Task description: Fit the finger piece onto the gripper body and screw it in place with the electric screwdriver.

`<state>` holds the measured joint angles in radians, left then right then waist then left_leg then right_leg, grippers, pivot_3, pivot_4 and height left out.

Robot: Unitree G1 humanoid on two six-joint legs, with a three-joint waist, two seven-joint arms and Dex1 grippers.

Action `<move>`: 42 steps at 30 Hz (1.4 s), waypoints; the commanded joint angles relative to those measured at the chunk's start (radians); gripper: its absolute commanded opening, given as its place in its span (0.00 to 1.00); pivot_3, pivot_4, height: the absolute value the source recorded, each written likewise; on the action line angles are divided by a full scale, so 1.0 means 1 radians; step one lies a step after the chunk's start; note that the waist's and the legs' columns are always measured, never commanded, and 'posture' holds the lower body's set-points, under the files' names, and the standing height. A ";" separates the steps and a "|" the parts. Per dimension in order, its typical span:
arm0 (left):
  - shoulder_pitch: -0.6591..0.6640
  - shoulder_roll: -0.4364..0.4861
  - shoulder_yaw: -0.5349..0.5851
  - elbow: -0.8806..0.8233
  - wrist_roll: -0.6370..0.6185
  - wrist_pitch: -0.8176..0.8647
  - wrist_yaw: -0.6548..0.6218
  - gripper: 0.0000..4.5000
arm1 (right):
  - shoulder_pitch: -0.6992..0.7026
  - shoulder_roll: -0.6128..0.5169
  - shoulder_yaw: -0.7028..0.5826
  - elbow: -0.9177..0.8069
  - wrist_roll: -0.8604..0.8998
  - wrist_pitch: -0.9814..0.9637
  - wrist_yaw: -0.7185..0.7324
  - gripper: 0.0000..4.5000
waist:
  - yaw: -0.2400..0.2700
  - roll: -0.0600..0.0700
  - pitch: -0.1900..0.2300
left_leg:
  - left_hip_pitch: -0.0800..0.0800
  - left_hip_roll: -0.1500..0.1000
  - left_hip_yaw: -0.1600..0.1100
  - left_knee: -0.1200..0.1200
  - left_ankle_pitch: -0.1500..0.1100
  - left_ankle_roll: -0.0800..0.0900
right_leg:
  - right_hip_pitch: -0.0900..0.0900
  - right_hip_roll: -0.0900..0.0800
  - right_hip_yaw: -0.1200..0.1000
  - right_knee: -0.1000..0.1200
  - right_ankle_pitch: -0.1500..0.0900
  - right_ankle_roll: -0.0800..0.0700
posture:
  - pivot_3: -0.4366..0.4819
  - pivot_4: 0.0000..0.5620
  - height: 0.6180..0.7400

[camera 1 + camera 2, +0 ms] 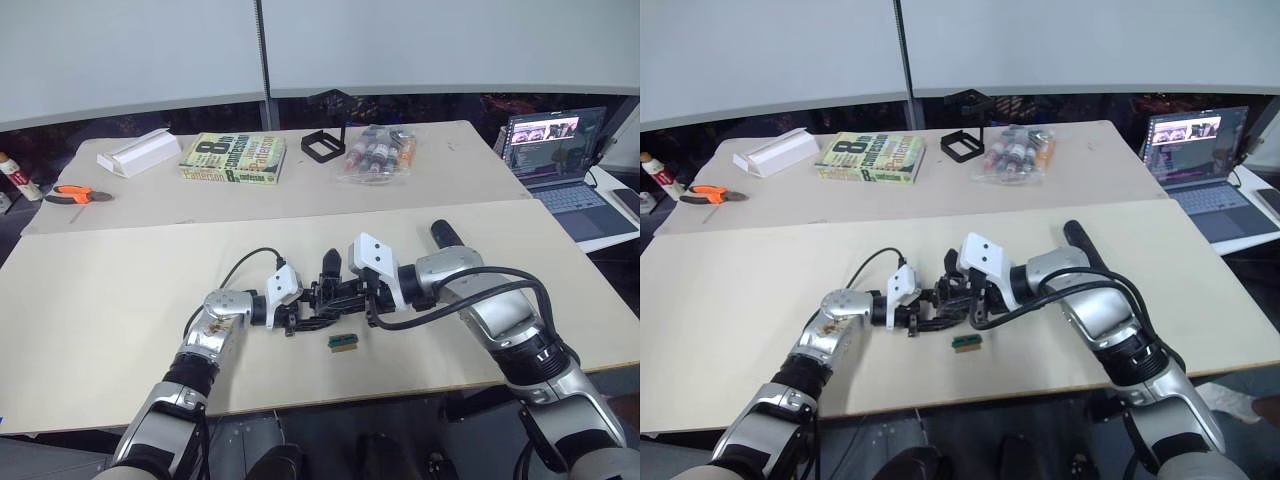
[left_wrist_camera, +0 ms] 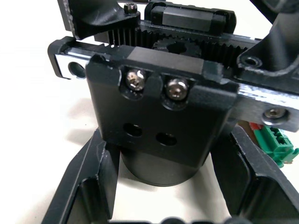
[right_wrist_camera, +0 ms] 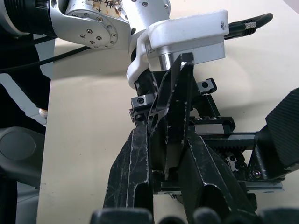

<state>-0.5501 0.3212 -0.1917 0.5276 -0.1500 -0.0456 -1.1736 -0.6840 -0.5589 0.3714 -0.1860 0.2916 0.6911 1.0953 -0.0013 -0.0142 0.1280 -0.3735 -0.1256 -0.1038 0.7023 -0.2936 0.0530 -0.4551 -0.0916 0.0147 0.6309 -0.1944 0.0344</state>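
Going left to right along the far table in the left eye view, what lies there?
Orange-handled pliers → white box → green book → hollow black square frame → clear bag of bottles → open laptop.

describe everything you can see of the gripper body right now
The gripper body is a chunky black block, plastic by its look, with two metal screws near its top edge, two empty holes below them, a toothed rack and gear behind, and a round base. It sits low over the tan table, held between the left gripper's fingers, while the right gripper holds the finger piece against it.
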 commanded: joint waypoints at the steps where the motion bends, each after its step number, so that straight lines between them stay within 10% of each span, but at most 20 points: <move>1: 0.002 -0.001 -0.007 0.002 0.009 0.010 0.005 0.51 | -0.002 -0.033 0.036 -0.026 -0.016 0.044 0.017 0.09 | 0.001 0.000 0.000 | 0.000 0.000 0.000 0.000 0.000 0.000 | 0.000 0.000 0.000 0.000 0.000 0.000 | 0.48 0.27 1.00; 42: 0.009 0.010 -0.006 -0.013 0.005 0.025 0.000 0.51 | -0.021 -0.048 0.167 0.088 -0.153 0.043 -0.011 0.09 | 0.002 0.000 -0.003 | 0.020 0.001 0.000 -0.008 -0.004 0.006 | 0.018 0.001 0.000 -0.005 0.000 0.000 | 0.48 0.27 1.00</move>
<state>-0.5483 0.3246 -0.1971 0.5352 -0.1390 -0.0326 -1.1622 -0.7400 -0.5746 0.4487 -0.1381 0.2316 0.7092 1.1087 0.0005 -0.0140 0.1245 -0.3532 -0.1248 -0.1038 0.6939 -0.2975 0.0587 -0.4367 -0.0906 0.0143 0.6263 -0.1949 0.0348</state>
